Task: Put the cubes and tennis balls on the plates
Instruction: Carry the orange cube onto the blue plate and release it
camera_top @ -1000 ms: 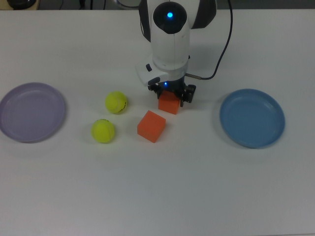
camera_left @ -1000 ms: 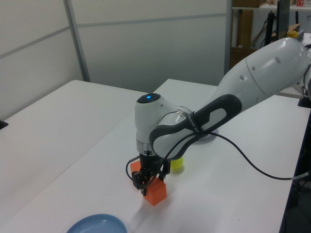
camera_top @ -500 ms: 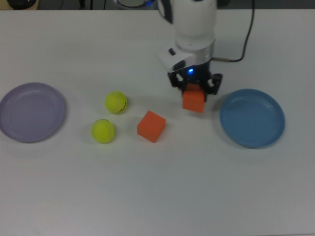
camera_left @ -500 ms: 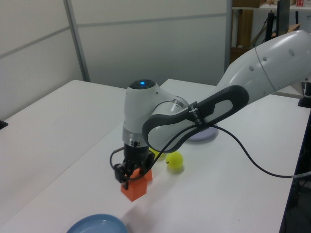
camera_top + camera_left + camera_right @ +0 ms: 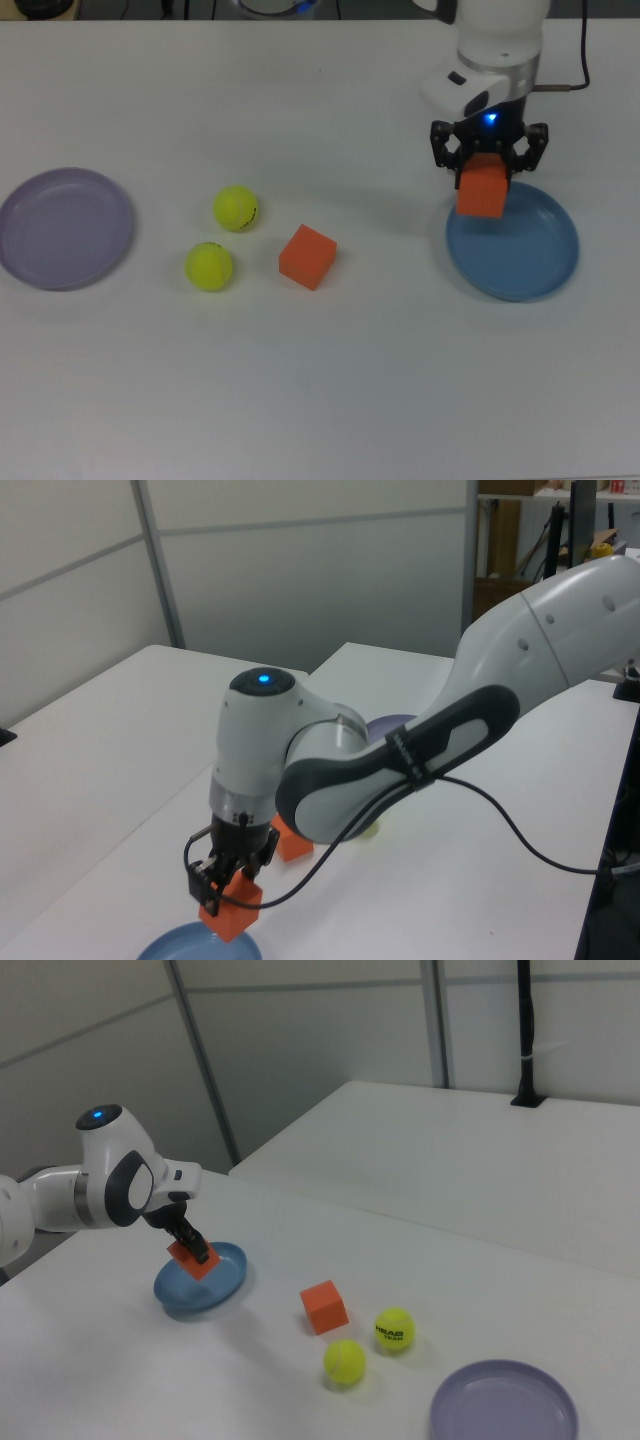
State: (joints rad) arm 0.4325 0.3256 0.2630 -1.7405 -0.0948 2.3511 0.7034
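Now I have the gripper clamped on one orange cube, held in the air above the blue plate, over its rim on the top view's left. The plate's centre lies just toward the top view's lower right of the cube, so I judge a short shift, then a descent. Nothing stands between. The second cube and both tennis balls sit on the table mid-scene; the lavender plate lies bare, well apart.
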